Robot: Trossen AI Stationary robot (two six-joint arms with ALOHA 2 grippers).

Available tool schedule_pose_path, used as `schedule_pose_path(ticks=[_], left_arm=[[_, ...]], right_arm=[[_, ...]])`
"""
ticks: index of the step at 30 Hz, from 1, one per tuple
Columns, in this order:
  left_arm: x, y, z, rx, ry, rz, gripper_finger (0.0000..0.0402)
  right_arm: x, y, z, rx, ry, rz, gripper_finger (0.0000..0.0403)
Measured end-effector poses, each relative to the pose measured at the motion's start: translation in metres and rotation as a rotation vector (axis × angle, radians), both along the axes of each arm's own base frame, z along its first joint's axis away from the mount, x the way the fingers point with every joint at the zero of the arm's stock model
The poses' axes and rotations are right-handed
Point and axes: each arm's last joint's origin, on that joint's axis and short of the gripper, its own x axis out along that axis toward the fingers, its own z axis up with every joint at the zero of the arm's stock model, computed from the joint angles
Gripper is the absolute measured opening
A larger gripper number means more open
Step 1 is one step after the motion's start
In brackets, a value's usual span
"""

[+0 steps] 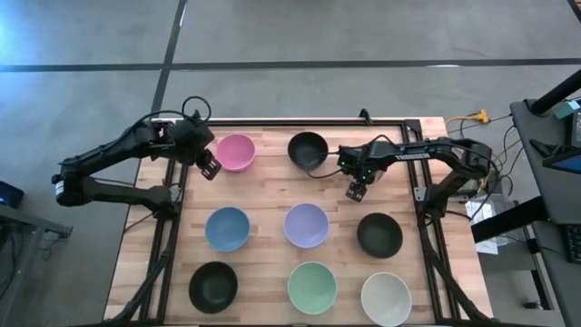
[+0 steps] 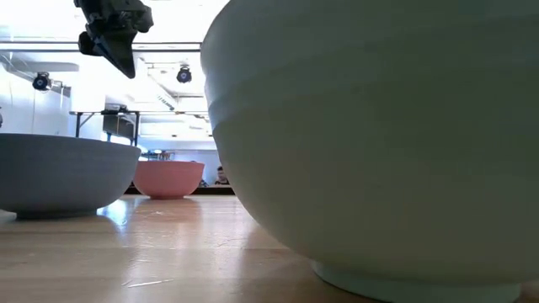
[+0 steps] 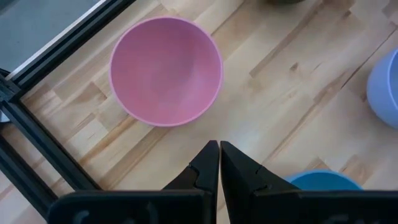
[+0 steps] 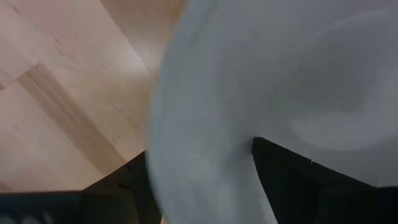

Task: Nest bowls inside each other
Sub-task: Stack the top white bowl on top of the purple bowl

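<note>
Eight bowls stand on their bases on the table: pink, black, blue, lavender, black, black, mint green, white. My left gripper is shut and hangs high beside the pink bowl. My right gripper is open between the far black bowl and the right-hand black one. In the right wrist view a pale, blurred bowl fills the gap between its fingers. My right gripper has a pale bowl's wall showing between its spread fingers in the wrist view. I cannot tell whether the fingers touch it, since the gripper hides the spot in the high view.
The wooden table sits in a black frame. Bare wood lies between the bowl rows. The mint green bowl blocks most of the low view; a dark bowl and the pink bowl show beside it. Cables and equipment lie off the right edge.
</note>
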Motion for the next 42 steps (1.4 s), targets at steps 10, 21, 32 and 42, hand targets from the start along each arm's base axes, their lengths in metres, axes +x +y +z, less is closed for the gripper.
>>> schedule_pose_path(ticks=[10, 21, 32, 42], left_arm=[[0.007, 0.002, -0.001, -0.018, 0.007, -0.007, 0.0000], [0.011, 0.003, -0.003, -0.061, -0.008, 0.027, 0.0000], [0.011, 0.002, -0.003, -0.094, -0.024, 0.025, 0.0000], [0.013, 0.003, -0.002, -0.091, -0.044, 0.030, 0.0000]], right_arm=[[0.001, -0.001, 0.003, -0.009, -0.029, -0.004, 0.0219], [0.002, 0.000, 0.004, -0.001, -0.041, 0.023, 0.0121], [0.000, 0.000, 0.011, -0.031, -0.056, 0.037, 0.0029], [-0.019, 0.008, 0.069, -0.051, -0.223, 0.043, 0.0046]])
